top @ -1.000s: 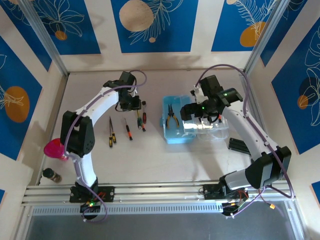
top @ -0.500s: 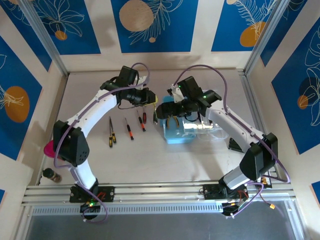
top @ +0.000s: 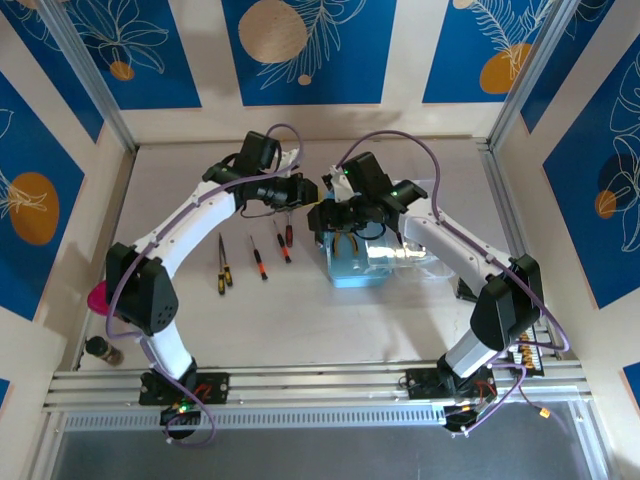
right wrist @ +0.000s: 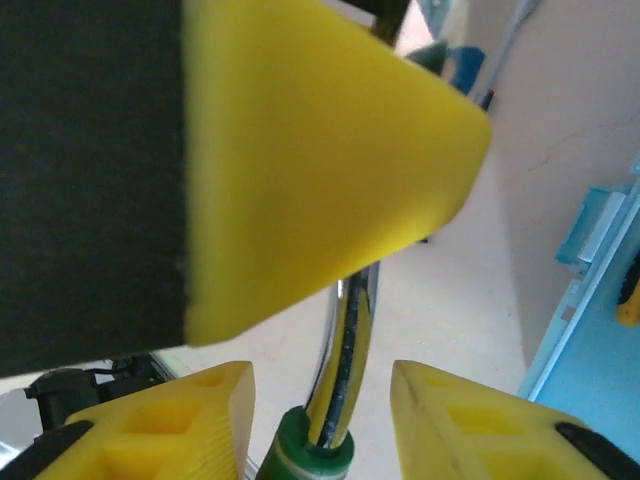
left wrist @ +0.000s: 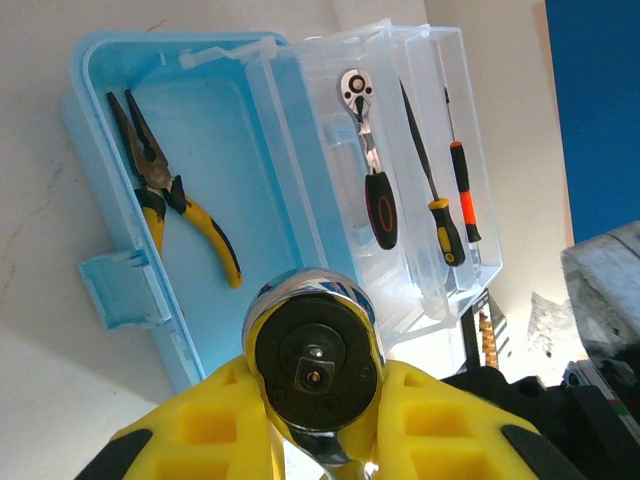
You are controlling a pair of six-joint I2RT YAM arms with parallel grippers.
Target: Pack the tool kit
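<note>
The table (top: 300,310) carries the light-blue case (top: 340,278), which lies open with its clear lid (top: 425,262) folded out to the right. A black-handled ratchet (left wrist: 378,200) and two screwdrivers (left wrist: 445,225) show in the lid. Both arms meet above the case's left edge.

Our left tool (left wrist: 320,385) is clamped on the chrome head of a second ratchet (left wrist: 315,350). Our right tool (right wrist: 320,395) straddles that ratchet's shaft beside a green collar, with its jaws apart and a sliver of gap on each side, so it is not pinching.

We judge this to be a handover. We should close the right jaws squarely on the shaft before the left lets go, or the ratchet may swing or drop.

The yellow-handled pliers (left wrist: 175,205) lie in the case's blue base. Loose screwdrivers (top: 256,260) lie on the table to the left of the case.
</note>
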